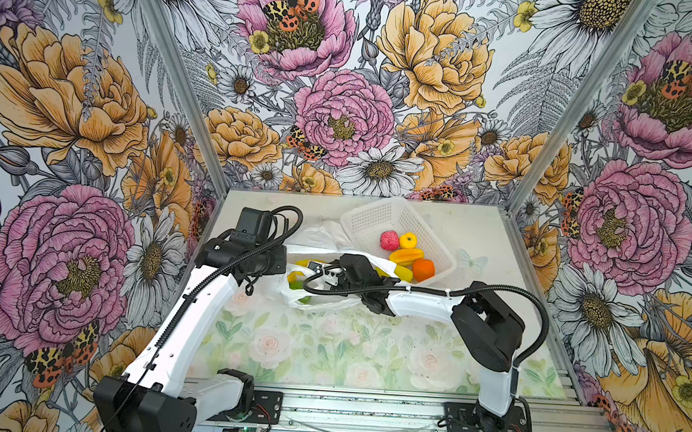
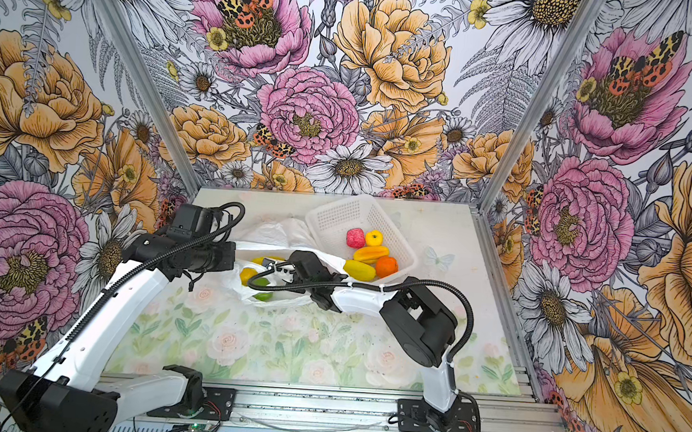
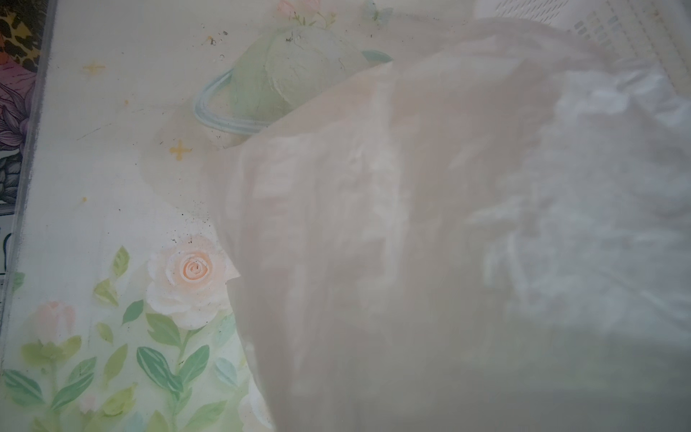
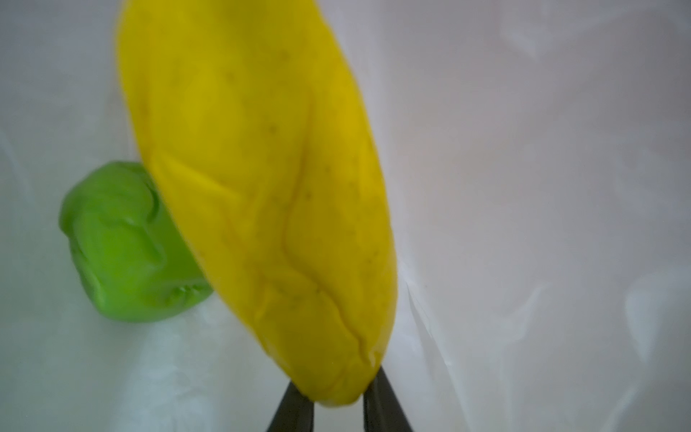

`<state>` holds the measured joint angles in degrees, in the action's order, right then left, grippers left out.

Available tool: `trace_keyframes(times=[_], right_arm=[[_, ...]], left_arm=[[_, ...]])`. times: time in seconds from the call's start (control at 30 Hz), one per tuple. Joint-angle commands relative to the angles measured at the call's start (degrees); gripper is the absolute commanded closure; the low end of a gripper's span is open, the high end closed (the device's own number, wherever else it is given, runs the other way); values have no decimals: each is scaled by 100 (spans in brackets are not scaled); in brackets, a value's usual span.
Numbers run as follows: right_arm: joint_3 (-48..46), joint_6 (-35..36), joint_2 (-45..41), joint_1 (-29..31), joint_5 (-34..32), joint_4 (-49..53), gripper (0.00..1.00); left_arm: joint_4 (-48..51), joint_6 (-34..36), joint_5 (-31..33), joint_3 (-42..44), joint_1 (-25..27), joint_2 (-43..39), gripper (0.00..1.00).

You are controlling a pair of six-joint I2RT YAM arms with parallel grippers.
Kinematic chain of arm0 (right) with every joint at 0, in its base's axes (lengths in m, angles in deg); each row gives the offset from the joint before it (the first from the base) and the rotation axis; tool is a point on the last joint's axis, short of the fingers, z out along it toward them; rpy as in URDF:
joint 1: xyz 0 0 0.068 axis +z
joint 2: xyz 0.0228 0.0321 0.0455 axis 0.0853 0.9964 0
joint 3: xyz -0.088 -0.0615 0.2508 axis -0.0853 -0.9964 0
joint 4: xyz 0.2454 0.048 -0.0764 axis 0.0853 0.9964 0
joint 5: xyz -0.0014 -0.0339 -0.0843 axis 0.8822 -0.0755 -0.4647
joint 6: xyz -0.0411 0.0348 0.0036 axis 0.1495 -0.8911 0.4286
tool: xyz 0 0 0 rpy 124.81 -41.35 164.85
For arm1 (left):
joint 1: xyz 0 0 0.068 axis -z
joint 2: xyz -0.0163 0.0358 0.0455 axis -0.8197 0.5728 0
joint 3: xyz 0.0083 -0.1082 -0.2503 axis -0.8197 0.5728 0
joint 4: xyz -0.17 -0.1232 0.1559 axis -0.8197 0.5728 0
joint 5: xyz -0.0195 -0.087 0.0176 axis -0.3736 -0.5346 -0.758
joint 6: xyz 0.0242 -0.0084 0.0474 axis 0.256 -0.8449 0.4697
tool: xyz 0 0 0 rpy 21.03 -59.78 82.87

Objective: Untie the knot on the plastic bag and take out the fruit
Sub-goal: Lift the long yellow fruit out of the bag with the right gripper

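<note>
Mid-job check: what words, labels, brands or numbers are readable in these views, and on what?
None can be read.
The plastic bag, the basket, the fruit, the left arm and the right arm show no print.
The small board at the front edge: too small to read.

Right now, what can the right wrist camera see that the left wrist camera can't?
Only the right wrist view shows fruit: a long yellow fruit pinched at its tip by the right gripper, and a green fruit partly behind it.

Only the left wrist view shows the table with its painted roses and a corner of the white basket.

Both show the plastic bag. The right wrist view has it all around the fruit. In the left wrist view the bag is a blurry sheet close to the lens.
</note>
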<state>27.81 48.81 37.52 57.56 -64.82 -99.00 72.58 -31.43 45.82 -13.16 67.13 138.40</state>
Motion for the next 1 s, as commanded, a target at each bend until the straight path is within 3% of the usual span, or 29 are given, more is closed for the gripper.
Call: trace_keyframes(times=[0.0,0.47,0.63,0.97], right_arm=[[-313,-275,-517,185,178,-526,87],[-1862,-344,-2579,298,141,-871,86],[-2075,-437,-3022,289,8,-943,92],[-2892,-1493,-4260,-685,44,-1704,93]], left_arm=[[-220,126,-79,120,-71,-103,100],[-546,153,-470,790,-453,-376,100],[-616,138,-529,898,-459,-352,100],[-617,135,-567,897,-444,-195,100]])
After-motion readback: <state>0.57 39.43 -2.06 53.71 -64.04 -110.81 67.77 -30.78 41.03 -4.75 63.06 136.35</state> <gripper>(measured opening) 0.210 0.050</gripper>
